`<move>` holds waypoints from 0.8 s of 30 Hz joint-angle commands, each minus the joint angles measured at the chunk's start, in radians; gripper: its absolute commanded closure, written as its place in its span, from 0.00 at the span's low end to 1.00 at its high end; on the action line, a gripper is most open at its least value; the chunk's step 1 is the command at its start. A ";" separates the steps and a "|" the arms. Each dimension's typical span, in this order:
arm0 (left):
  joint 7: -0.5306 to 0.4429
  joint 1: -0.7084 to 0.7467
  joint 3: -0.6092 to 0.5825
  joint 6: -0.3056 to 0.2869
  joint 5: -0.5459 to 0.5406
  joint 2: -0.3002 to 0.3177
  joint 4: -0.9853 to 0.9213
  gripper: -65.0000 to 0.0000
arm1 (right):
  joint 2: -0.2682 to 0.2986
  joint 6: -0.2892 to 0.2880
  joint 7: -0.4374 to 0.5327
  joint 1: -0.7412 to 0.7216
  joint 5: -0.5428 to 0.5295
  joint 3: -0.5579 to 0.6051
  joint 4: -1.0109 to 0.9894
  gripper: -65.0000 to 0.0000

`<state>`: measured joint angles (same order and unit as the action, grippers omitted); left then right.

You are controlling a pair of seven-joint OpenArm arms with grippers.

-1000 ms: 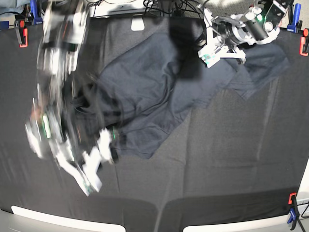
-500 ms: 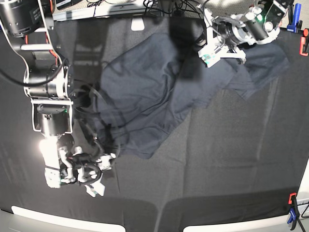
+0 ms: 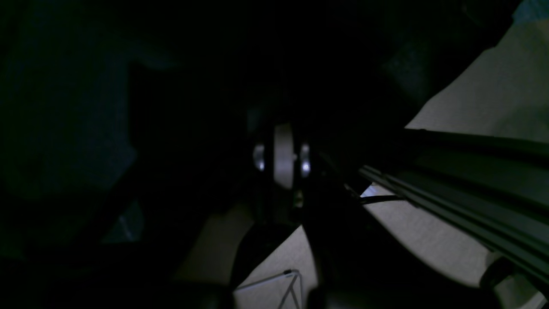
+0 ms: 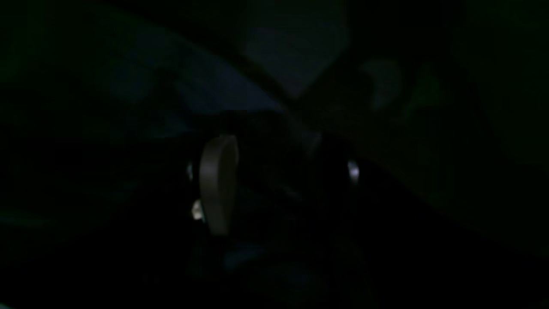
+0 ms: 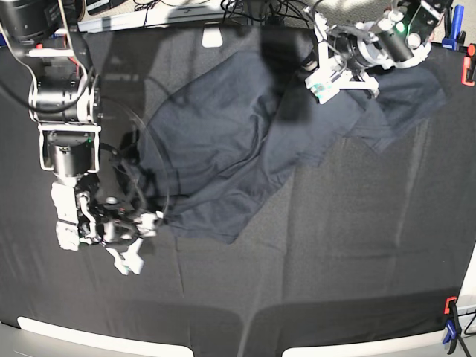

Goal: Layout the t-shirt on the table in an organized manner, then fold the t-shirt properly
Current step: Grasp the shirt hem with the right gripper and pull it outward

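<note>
The dark navy t-shirt [image 5: 238, 134] lies crumpled and slanted across the back half of the table [image 5: 335, 260], one part reaching toward the far right corner. My right gripper [image 5: 136, 238] hovers low just left of the shirt's near hem, open with nothing between its fingers [image 4: 218, 184]. At the shirt's back edge sits my left gripper [image 5: 327, 82], shut. The left wrist view is very dark and shows its pads [image 3: 283, 156] pressed together; whether cloth is pinched there cannot be seen. The right wrist view is almost black.
Red clamp [image 5: 468, 67] and blue clamp [image 5: 455, 18] grip the back right edge, another clamp [image 5: 450, 316] the front right corner. Cables [image 5: 253, 9] hang behind the table. A white patch [image 5: 212, 37] lies at the back edge. The pale rim [image 5: 74, 333] runs along the front.
The right arm lowered its open gripper toward the shirt's near hem. The left arm and the shirt stayed put.
</note>
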<state>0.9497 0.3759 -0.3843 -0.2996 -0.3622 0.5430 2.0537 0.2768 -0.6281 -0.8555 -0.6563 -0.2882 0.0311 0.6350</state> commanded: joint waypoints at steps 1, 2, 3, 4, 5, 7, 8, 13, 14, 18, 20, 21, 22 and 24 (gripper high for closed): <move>-0.008 -0.002 0.004 -0.004 -0.006 0.006 0.018 1.00 | 0.005 0.000 0.009 -0.034 -0.013 -0.003 0.014 0.53; -0.007 -0.002 0.004 -0.004 -0.006 0.006 0.018 1.00 | 0.003 0.000 0.005 -0.037 -0.013 -0.003 0.014 0.53; -0.007 -0.002 0.004 -0.004 -0.006 0.006 0.018 1.00 | 0.000 0.000 -0.003 -0.040 -0.016 -0.003 0.015 0.54; -0.007 -0.002 0.004 -0.004 -0.006 0.006 0.018 1.00 | -0.003 0.000 -0.012 -0.042 -0.016 -0.003 0.015 0.57; -0.007 -0.002 0.004 -0.004 -0.006 0.006 0.018 1.00 | -0.005 0.000 -0.021 -0.045 -0.019 -0.003 0.015 0.61; -0.007 -0.002 0.004 -0.004 -0.006 0.006 0.018 1.00 | -0.005 -0.001 -0.041 -0.047 -0.035 -0.003 0.016 0.73; -0.007 -0.002 0.004 -0.004 -0.006 0.006 0.018 1.00 | -0.005 0.000 -0.056 -0.047 -0.038 -0.003 0.016 0.81; -0.008 -0.010 0.004 -0.004 0.007 0.006 0.018 1.00 | 0.008 -0.062 -0.099 -0.055 -0.033 -0.006 0.053 1.00; -0.008 -0.016 0.004 -0.004 0.030 0.006 0.018 1.00 | 0.014 -0.070 -0.101 -0.055 -0.034 -0.009 0.076 1.00; -0.008 -0.061 0.004 0.043 0.112 0.006 0.020 1.00 | 0.046 -0.070 -0.171 -0.053 -0.059 -0.035 0.183 1.00; -0.008 -0.086 0.004 0.092 0.130 0.005 0.023 1.00 | 0.066 -0.070 -0.210 -0.042 -0.109 -0.058 0.250 1.00; -0.007 -0.099 0.004 0.105 0.149 0.005 0.026 1.00 | 0.076 -0.070 -0.232 -0.033 -0.143 -0.072 0.288 1.00; -0.008 -0.111 0.004 0.118 0.176 0.005 0.031 1.00 | 0.086 -0.070 -0.251 -0.021 -0.180 -0.089 0.329 1.00; -0.011 -0.137 0.004 0.149 0.231 0.006 0.041 1.00 | 0.103 -0.070 -0.262 0.016 -0.251 -0.129 0.422 1.00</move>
<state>0.9535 0.2489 -0.3855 -0.1589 -0.1368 0.5404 2.0731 0.3660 -0.6693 -1.1313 -0.6052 -0.5308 -0.0940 1.0454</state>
